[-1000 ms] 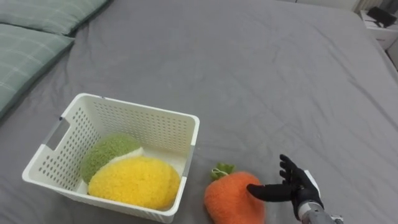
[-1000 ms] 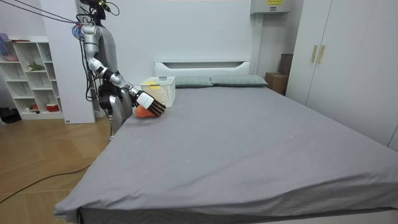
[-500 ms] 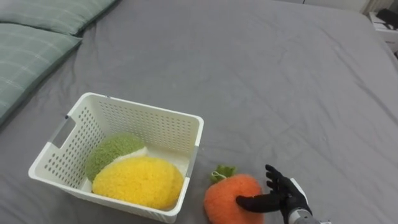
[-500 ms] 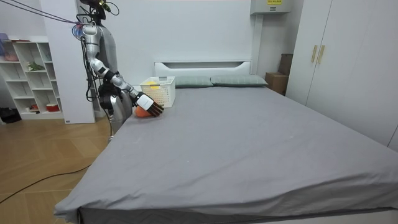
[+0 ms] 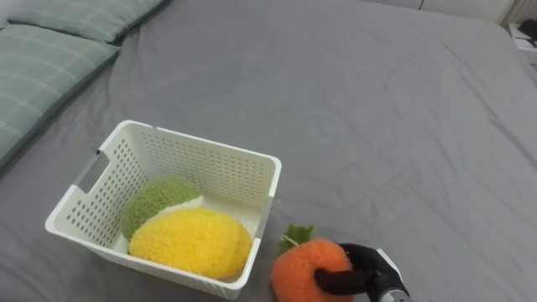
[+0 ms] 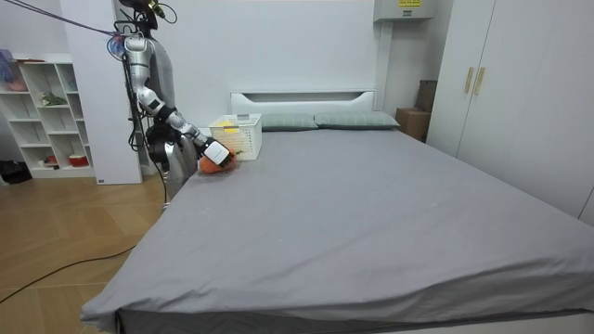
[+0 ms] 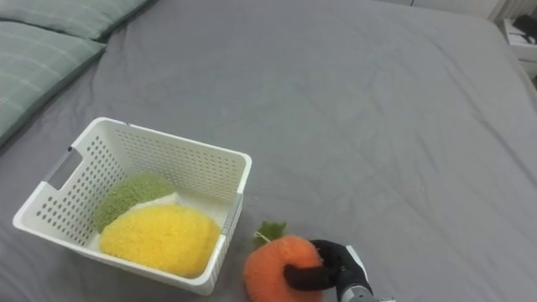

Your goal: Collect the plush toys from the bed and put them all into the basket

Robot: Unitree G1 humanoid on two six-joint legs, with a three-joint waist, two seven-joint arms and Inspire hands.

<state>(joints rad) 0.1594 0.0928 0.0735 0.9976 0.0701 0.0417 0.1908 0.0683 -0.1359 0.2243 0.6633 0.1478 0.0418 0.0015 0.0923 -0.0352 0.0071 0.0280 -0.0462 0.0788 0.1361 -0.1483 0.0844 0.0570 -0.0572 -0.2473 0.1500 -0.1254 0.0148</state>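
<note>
A: What is the biggest thing here?

B: The bed [image 5: 377, 109], covered with a plain grey sheet. The robot stands at its side, close to the headboard end, at the room view's left. Two green checked pillows [image 5: 46, 63] lie at the head.

A: And on the sheet?

B: A white basket [image 5: 205, 172] with perforated walls and a slot handle in its short side. It sits upright on the bed, near the edge where the robot stands.

A: What is in it?

B: Two soft toys. A yellow toy [image 5: 191, 243] fills the near half and rises to about rim height. A green toy [image 5: 155, 201] with a pale band lies behind it, touching it, toward the handle side. Part of the far floor of the basket is bare.

A: Is any toy outside it?

B: An orange toy [image 5: 298, 267], round, with a green leaf tuft [image 5: 295, 235] on top. It is outside the basket, just beside its near right corner, with a thin strip of sheet between them.

A: Does a hand have it?

B: Yes, the right hand [image 5: 369, 273]. Its dark fingers are curled round the toy's right side and the thumb wraps across the front. The toy still rests on the sheet.
</note>
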